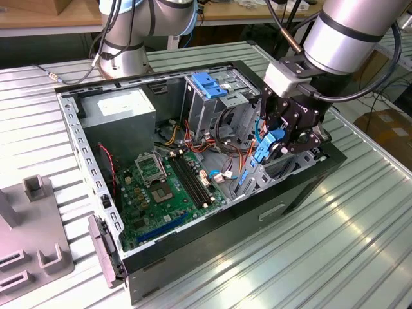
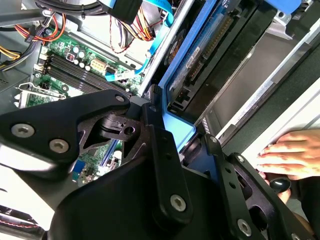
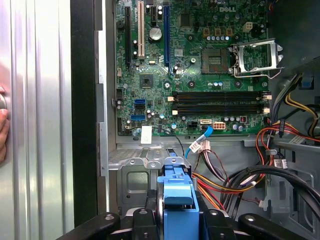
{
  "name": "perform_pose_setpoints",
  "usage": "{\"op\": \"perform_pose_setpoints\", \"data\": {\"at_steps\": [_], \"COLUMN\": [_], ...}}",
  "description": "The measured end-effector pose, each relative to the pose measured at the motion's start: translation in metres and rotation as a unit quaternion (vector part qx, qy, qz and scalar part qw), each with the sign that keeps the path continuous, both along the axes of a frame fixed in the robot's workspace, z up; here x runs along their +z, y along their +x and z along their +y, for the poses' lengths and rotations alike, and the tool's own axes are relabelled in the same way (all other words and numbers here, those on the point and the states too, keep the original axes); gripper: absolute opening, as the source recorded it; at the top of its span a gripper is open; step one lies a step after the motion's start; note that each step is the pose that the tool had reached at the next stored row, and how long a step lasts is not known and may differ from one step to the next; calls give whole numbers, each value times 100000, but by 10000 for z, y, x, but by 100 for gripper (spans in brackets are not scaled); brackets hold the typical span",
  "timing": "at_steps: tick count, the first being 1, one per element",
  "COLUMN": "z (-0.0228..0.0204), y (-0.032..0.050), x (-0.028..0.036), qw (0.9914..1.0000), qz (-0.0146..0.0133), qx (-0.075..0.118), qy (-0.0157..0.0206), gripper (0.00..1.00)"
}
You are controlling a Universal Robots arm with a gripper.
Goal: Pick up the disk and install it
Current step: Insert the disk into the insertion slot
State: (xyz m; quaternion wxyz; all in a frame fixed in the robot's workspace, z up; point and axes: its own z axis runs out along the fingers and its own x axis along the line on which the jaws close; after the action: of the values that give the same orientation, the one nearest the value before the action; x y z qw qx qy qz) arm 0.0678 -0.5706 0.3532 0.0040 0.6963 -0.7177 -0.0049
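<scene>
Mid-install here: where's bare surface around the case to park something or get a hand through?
Bare ribbed table runs along the case at the exterior view's right, plus a narrow strip between case and grey fixture. Crowded: the cables beside the gripper, shut on the disk.

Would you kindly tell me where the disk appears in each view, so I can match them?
Exterior view: the disk, held in the gripper, inside the open computer case on the exterior view's right.
Second wrist view: the disk's blue-framed side, beside the gripper's black links.
First wrist view: the disk's blue bracket, seen end-on.
Shared landmark: the green motherboard.
</scene>
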Motion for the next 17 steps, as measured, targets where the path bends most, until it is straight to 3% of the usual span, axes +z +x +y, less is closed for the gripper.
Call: {"op": "perform_pose_setpoints", "data": {"at_steps": [9,10,17], "z": [0,0,0], "y": [1,1,0], "x": [-6,-3,-2], "qw": [100000,100000,100000], "qz": [-5,-2,-1], "qx": [4,5,2], "qy": [33,4,-14], "gripper": [38,45,43]}}
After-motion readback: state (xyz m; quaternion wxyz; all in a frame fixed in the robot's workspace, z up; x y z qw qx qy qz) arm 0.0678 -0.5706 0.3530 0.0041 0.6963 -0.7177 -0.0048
